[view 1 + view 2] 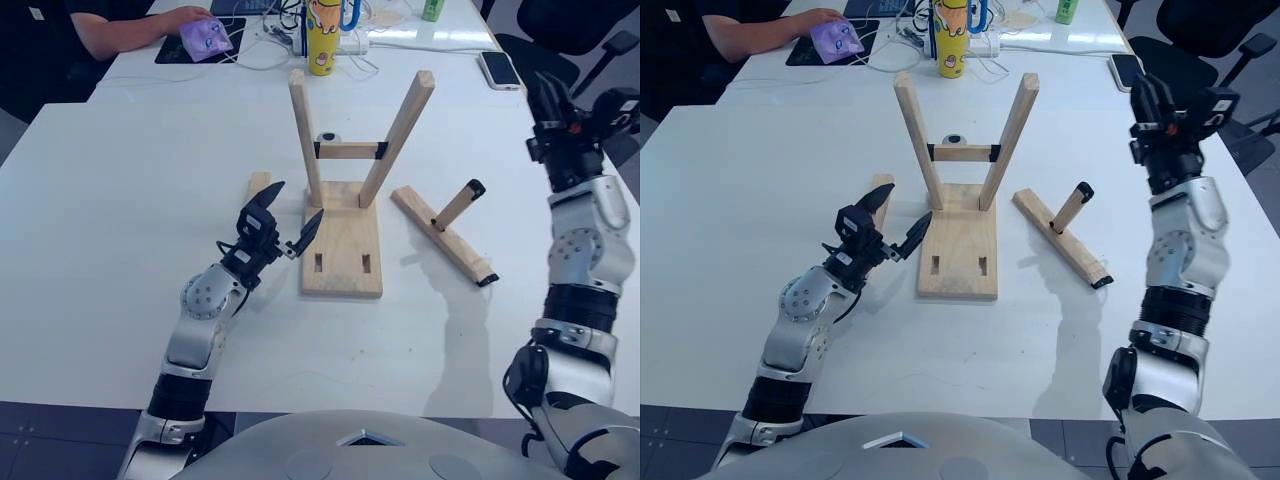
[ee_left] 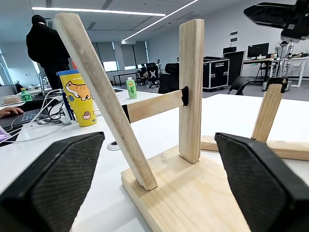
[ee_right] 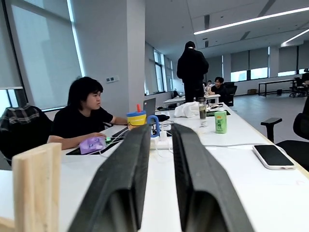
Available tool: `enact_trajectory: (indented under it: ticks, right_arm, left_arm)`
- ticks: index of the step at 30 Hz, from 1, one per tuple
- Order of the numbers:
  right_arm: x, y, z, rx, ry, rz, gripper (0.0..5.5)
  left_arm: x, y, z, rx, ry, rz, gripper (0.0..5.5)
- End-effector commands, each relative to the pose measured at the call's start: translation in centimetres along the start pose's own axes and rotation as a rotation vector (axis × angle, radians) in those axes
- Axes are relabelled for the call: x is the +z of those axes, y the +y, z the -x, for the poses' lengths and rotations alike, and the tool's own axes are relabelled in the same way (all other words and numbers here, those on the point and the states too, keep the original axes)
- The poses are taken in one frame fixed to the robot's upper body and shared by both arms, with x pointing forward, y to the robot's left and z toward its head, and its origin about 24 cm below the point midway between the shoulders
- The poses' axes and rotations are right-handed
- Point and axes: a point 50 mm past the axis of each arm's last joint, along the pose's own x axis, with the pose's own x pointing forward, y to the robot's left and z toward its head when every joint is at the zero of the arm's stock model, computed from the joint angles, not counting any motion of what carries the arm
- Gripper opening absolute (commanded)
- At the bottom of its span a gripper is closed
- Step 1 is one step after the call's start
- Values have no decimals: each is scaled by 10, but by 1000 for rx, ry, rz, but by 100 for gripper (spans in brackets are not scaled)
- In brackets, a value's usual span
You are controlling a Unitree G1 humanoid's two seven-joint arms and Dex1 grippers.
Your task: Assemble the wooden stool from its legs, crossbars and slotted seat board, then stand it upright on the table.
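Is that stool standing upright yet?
No, upside down: the seat board lies flat on the table, two legs point up, and two slots are empty.

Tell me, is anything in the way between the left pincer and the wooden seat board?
No, nothing visible is in the way. The left pincer is open right beside the seat board's left edge. A loose wooden piece lies on the table behind the pincer, not between them.

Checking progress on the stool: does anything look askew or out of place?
Only half-built: the seat board lies flat with two legs fitted and two slots empty. A third leg, crossbar stuck in it, lies loose on the table beside it.
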Motion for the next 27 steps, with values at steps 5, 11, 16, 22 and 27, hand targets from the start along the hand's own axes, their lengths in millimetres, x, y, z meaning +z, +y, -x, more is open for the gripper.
enact_trajectory:
  ticks: [5, 11, 16, 22, 27]
  right_arm:
    - [-66, -33, 78, 231, 810, 231, 211]
    - [-53, -30, 77, 341, 851, 188, 296]
    - [-55, -21, 71, 392, 862, 172, 370]
    - [-77, 4, 67, 436, 853, 167, 388]
    - [-93, 4, 74, 376, 897, 195, 388]
  left_arm:
    - [-3, 0, 13, 82, 17, -3, 424]
    - [-2, 2, 15, 105, 17, -8, 424]
    - [-4, 4, 17, 105, 27, -5, 424]
    - [-5, 4, 15, 85, 30, -2, 424]
    - [-3, 6, 14, 69, 36, -16, 424]
